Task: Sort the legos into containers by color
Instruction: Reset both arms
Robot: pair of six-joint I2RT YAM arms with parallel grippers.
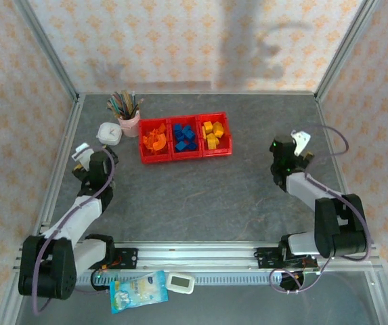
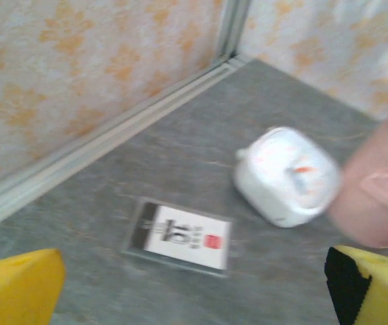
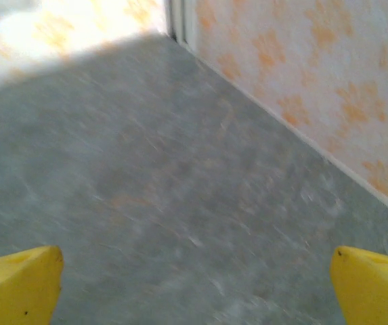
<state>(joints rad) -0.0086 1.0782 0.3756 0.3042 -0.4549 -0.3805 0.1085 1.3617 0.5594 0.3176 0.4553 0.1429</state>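
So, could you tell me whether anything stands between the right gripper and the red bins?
Nothing visible does. Only bare table lies between the open right gripper and the red bins, whose nearest compartment holds the yellow legos.

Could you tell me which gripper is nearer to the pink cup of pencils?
Left. The left gripper sits open just short of the cup, to its left near the white box; the right gripper is open far off to the right, beyond the red bins.

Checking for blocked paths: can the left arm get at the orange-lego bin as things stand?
Probably yes. The left gripper is open, and the table between it and the left bin looks bare; the pink cup and white box stand further back.
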